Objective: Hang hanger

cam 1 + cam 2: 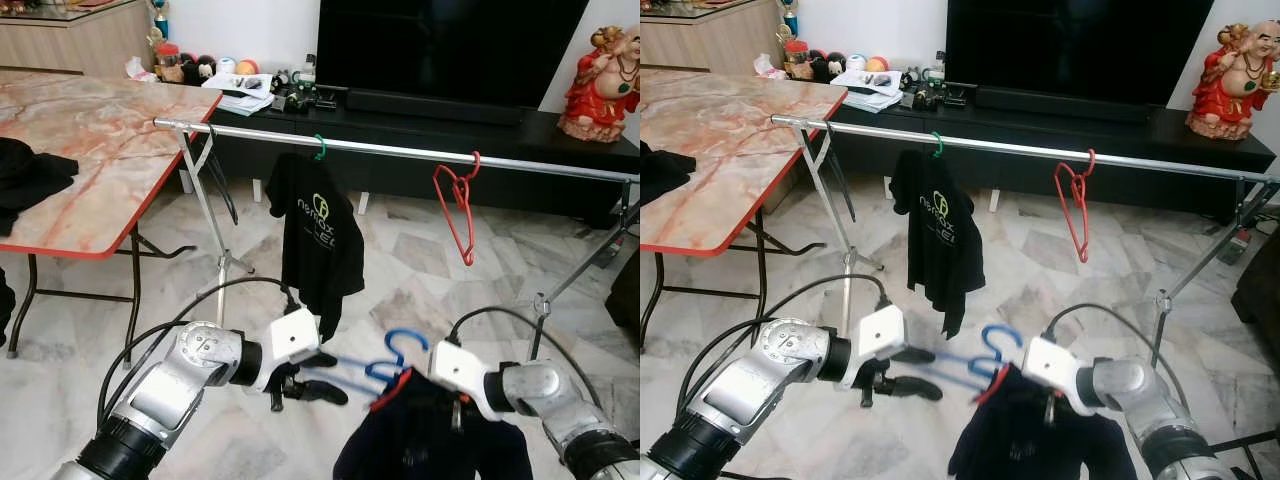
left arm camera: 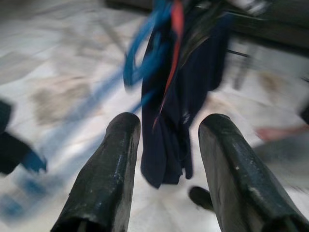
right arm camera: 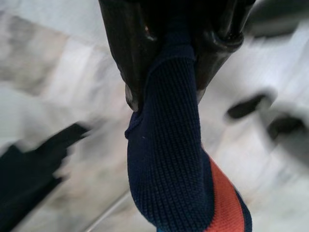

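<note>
- Right gripper (image 3: 164,53) low at the front right, clamped on the collar of a navy garment (image 1: 430,440) with an orange-red trim.
- Blue hanger (image 1: 385,365) only partly inside that garment, hook standing up above the collar, well below the rail.
- Left gripper (image 1: 305,388) low at the front left, 2 fingers (image 2: 104,174) spread wide and holding nothing, pointed at the blue hanger's blurred arm, just beside it.
- Silver clothes rail (image 1: 400,148) across the room, carrying a black T-shirt (image 1: 315,235) on a green hook and, further right, 1 bare red hanger (image 1: 457,205).
- Marble-patterned table (image 1: 90,150) at the left, red-edged, with dark cloth on it.
- TV cabinet (image 1: 560,135) behind the rail, red figurine (image 1: 605,70) at its right end.
</note>
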`<state>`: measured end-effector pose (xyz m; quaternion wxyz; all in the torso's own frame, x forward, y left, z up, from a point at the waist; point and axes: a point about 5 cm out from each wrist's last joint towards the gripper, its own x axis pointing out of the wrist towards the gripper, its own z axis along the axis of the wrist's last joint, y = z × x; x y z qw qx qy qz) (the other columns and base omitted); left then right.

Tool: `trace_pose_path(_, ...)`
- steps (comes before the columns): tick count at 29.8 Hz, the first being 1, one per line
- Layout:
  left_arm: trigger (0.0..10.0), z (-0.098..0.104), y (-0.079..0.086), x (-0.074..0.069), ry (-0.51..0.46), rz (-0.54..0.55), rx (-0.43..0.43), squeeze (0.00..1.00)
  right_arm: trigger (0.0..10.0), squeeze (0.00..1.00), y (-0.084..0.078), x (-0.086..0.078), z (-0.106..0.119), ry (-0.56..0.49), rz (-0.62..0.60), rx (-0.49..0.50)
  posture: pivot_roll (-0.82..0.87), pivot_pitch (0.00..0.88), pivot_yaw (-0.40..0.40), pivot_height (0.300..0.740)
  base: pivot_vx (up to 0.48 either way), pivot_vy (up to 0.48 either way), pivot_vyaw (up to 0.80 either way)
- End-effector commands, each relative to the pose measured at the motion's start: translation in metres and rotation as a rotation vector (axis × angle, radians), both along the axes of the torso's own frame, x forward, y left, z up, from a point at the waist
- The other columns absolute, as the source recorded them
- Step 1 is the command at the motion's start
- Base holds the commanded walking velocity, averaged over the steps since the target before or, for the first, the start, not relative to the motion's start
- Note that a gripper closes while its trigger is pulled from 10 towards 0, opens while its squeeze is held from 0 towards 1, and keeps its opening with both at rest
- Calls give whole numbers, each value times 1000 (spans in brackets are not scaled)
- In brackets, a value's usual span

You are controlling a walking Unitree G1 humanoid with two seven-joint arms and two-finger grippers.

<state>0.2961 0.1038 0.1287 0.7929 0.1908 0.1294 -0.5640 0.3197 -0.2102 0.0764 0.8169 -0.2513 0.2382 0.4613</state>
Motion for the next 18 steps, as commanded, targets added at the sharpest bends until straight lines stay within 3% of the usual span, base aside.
trace_pose_path(1, 10000, -7, 3, 2, -17, 55, 20, 1000, 0, 0, 4, 13, 22, -97, -22, 56, 39, 73, -79, 740, 0, 0, 0)
trace_pose_path(3, 10000, -15, 4, 6, -59, 164, 18, 945, 0, 0, 10, 21, 34, -154, -64, 87, 36, 78, -80, 740, 0, 0, 0)
trace_pose_path(4, 10000, -15, 4, 6, -59, 164, 18, 945, 0, 0, 10, 21, 34, -154, -64, 87, 36, 78, -80, 740, 0, 0, 0)
trace_pose_path(5, 10000, -20, 5, 8, -67, 222, 12, 0, 0, 0, 13, 26, 40, -181, -118, 112, 37, 78, -79, 740, 0, 0, 0)
trace_pose_path(7, 10000, -23, 5, 10, -64, 258, -4, 0, 0, 0, 15, 29, 43, -197, -135, 120, 37, 79, -79, 740, 0, 0, 0)
trace_pose_path(10, 10000, -31, 5, 19, -47, 415, -85, 0, 0, 0, 27, 36, 56, -244, -169, 145, 35, 74, -74, 740, 0, 0, 0)
trace_pose_path(18, 10000, -49, 8, 33, -145, 561, -1, 0, 0, 0, 64, 42, 93, -327, -156, 261, 19, 48, -68, 740, 0, 0, 0)
